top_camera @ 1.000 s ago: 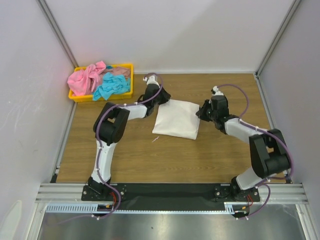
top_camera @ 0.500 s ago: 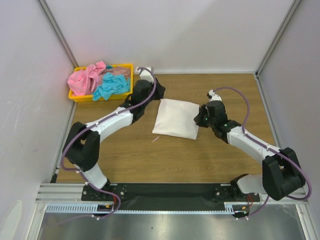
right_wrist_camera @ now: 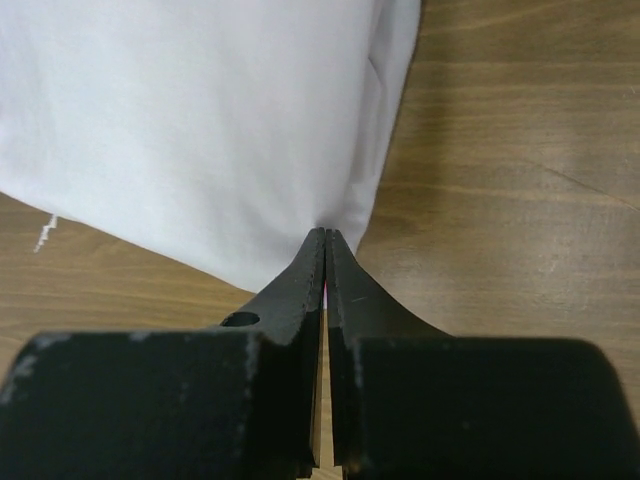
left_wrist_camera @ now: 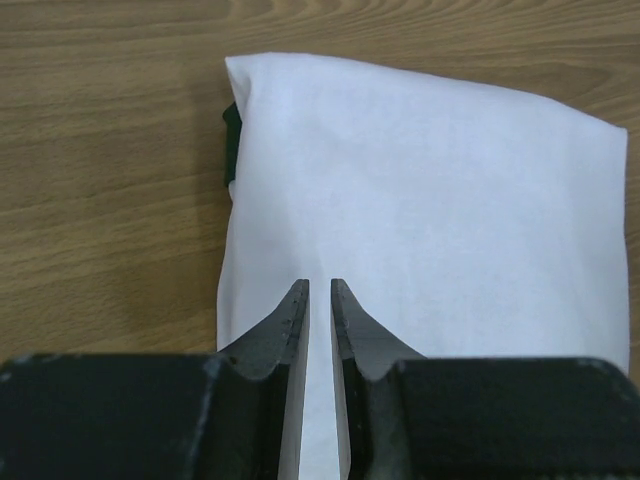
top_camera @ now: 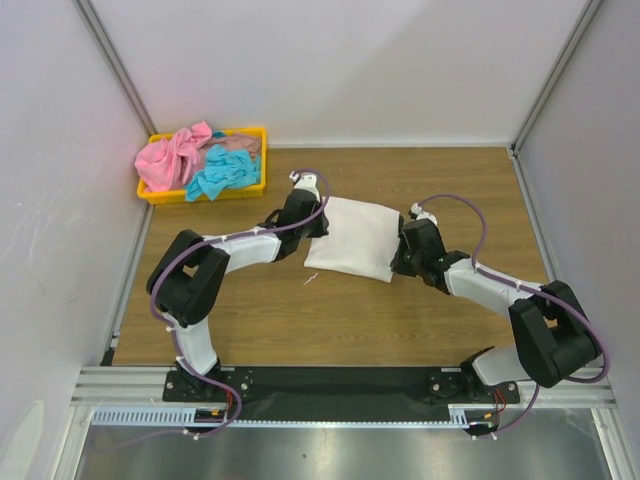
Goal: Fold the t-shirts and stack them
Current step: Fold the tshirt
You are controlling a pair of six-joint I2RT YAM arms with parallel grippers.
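Yellow plastic made up the one tray (top_camera: pixel 240 192), at the back left corner of the wooden table (top_camera: pixel 250 320). It held a loose heap: one pink t-shirt (top_camera: pixel 170 158) spilling over the left rim and one turquoise t-shirt (top_camera: pixel 222 172) beside it. Whether the duller cloth behind them was a third, I could not tell. A single white t-shirt (top_camera: pixel 352 238) lay folded into a rectangle mid-table, a dark green sleeve (left_wrist_camera: pixel 231 145) peeking out at one corner. My left gripper (left_wrist_camera: pixel 319 285) sat at the shirt's left edge, its jaws a narrow slit apart with nothing seen pinched. My right gripper (right_wrist_camera: pixel 325 233) was pressed closed, its tips touching the shirt's right edge.
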